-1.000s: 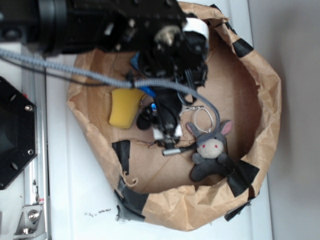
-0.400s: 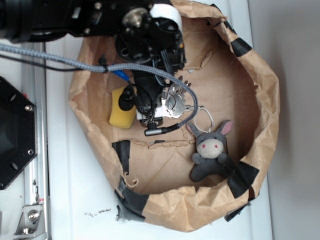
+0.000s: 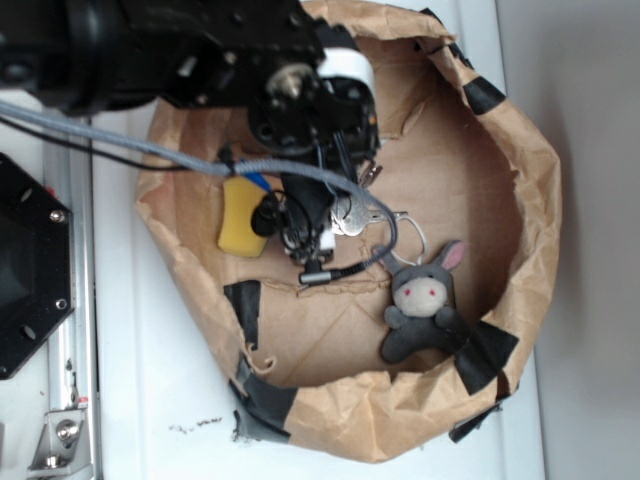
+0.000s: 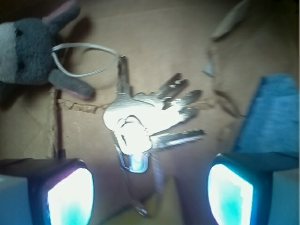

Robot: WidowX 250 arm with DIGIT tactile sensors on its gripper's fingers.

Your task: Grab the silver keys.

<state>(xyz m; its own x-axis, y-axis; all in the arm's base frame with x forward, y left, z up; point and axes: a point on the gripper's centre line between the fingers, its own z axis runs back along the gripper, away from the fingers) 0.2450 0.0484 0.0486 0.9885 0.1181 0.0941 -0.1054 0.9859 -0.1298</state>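
Note:
The silver keys lie fanned on the brown paper floor, a metal clip at their near end. My gripper hangs just above them, open, one finger to the left and the other to the right, the clip between them and the key blades farther ahead. In the exterior view the black gripper covers part of the silver keys in the middle of the paper bag.
A grey plush donkey with a thin wire loop lies just beside the keys. A yellow sponge and a blue sponge sit near the gripper. The crumpled paper bag wall rings everything.
The arm shifted a little left over the bag, uncovering part of the keys, then drifted slightly back right and lower. The gripper stayed open; the donkey and yellow sponge did not move.

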